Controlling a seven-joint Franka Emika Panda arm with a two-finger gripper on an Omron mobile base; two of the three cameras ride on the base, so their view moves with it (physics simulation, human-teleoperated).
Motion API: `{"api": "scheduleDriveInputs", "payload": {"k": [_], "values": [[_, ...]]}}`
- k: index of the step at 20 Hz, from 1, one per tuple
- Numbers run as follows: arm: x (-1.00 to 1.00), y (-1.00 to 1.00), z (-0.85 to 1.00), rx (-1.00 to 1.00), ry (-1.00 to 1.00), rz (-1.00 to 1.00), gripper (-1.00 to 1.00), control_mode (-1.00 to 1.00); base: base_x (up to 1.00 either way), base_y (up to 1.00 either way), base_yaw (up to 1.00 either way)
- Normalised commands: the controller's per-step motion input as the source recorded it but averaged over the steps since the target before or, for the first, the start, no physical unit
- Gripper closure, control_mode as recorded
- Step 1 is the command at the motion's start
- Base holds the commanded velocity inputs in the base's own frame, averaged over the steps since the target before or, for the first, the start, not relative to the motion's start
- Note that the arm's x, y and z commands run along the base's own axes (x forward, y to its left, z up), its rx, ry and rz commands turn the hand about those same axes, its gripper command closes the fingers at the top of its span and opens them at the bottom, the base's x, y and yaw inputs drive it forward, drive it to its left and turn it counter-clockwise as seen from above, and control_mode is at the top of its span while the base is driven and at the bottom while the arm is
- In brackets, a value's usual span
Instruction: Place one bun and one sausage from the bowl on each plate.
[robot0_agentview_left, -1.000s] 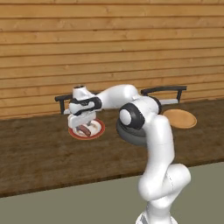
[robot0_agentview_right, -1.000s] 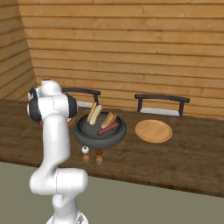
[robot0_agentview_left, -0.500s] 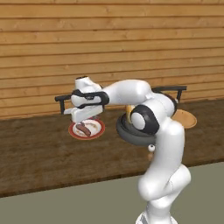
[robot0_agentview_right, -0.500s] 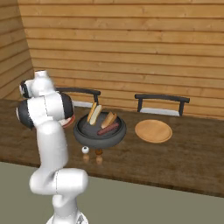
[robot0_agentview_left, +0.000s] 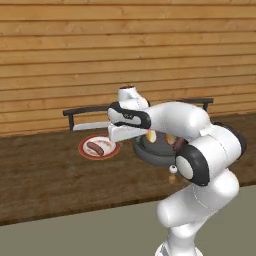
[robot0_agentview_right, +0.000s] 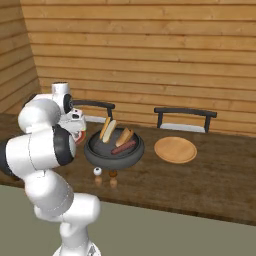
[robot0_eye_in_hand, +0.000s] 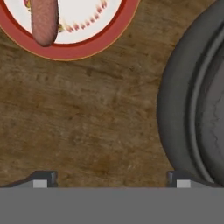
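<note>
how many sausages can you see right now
2: one sausage lies on the white plate; another sausage is in the dark bowl beside the buns. More may be hidden.

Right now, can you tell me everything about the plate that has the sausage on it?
The plate is flat and round, white in the middle with a red-brown rim and a faint ring of small reddish marks inside it. It looks like glazed ceramic. It lies level on the dark wooden counter, left of the dark bowl and not touching it. One brown sausage lies on it; no bun is seen on it.
</note>
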Motion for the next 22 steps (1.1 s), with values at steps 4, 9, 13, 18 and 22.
{"api": "scheduleDriveInputs", "payload": {"k": [4,9,13,18,22], "values": [[-0.43,-1.00,0.47,0.01,-0.01,-0.17,-1.00,-1.00,0.00,0.00,0.00],[-0.05,-1.00,0.61,0.00,0.02,-0.13,-1.00,-1.00,0.00,0.00,0.00],[0.00,-1.00,0.21,0.00,0.01,-0.13,-1.00,-1.00,0.00,0.00,0.00],[0.25,-0.80,-0.20,0.00,0.04,-0.15,-1.00,-1.00,0.00,0.00,0.00],[0.32,-0.20,-0.30,-0.01,0.01,-0.14,-1.00,-1.00,0.00,0.00,0.00]]}}
